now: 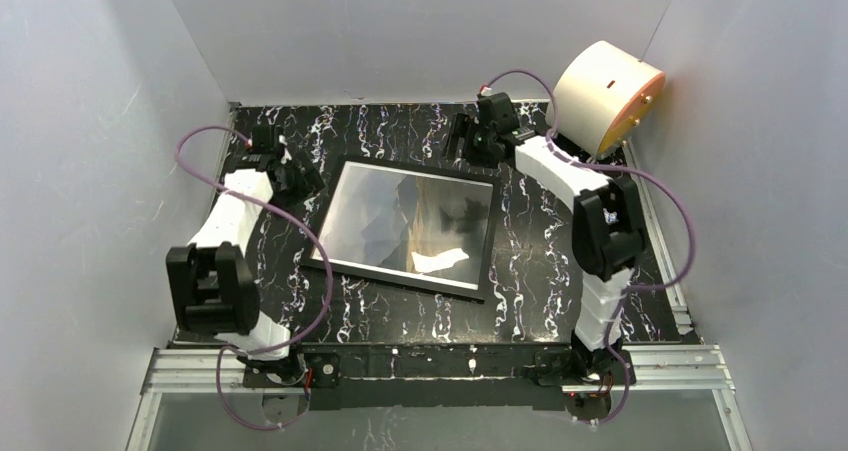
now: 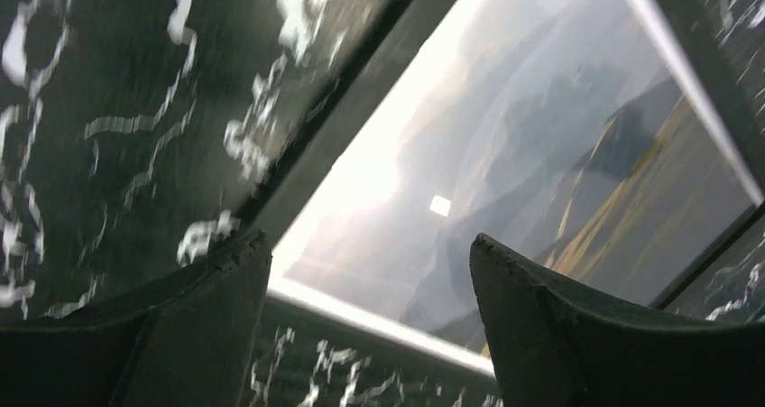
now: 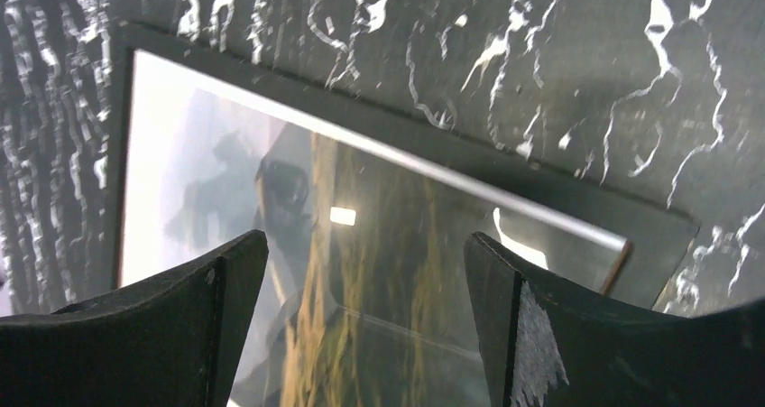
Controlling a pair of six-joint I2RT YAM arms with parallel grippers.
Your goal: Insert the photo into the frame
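1. The left pincer (image 1: 296,175) hung over the black marbled tabletop (image 1: 540,296) just beside the far-left corner of the frame (image 1: 395,279). Its jaws were wide with nothing between them. If it dropped or swung right from there, I judged a fingertip could catch the thin dark edge and skew or lift the frame
2. In the left wrist view, that pincer (image 2: 370,245) looked down on the frame's (image 2: 316,150) corner, with the photo (image 2: 577,172) beyond its tips and not touched
3. The frame lay flat in the middle of the tabletop, dark face up and turned a little out of square with the table's edges. The photo (image 1: 430,221) showed through the pane and seemed to fill the opening, so the task looked close to done. Glare hid whether it sat flush, and a nudge might slide it off-centre
4. The right pincer (image 1: 468,139) stood near the frame's far-right corner, also wide and empty. Its wrist view showed that pincer (image 3: 365,240) above the photo (image 3: 379,335), with the frame's (image 3: 541,195) dark border just beyond. Pressing down there could mark the pane
5. A beige drum (image 1: 608,93) sat at the far-right corner of the tabletop, well apart from the frame
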